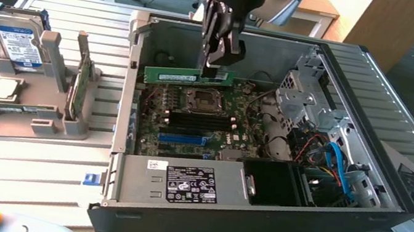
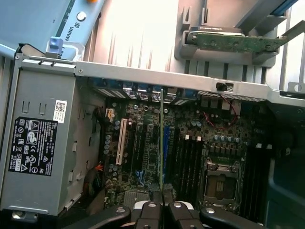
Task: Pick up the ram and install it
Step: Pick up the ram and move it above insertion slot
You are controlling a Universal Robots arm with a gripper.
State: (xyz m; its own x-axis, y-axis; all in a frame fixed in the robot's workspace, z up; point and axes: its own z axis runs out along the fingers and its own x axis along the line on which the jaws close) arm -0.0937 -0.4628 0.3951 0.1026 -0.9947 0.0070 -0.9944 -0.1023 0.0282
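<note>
On the slatted desk [image 1: 34, 157] the open computer case [image 1: 256, 223] lies with its motherboard [image 1: 225, 134] bared. In the exterior view, at twelve o'clock of the CPU socket [image 1: 201, 98], the tool [image 1: 218, 71] clenches the ram [image 1: 176, 76] near its three o'clock end, over the board. Gripped off-centre like this, it could tilt and seat crooked.

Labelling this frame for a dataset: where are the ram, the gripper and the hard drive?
ram [image 1: 171, 76]: exterior view, middle of its green board.
gripper [image 1: 218, 72]: exterior view, midway between its fingertips.
hard drive [image 1: 14, 39]: exterior view, on its front label.
</note>
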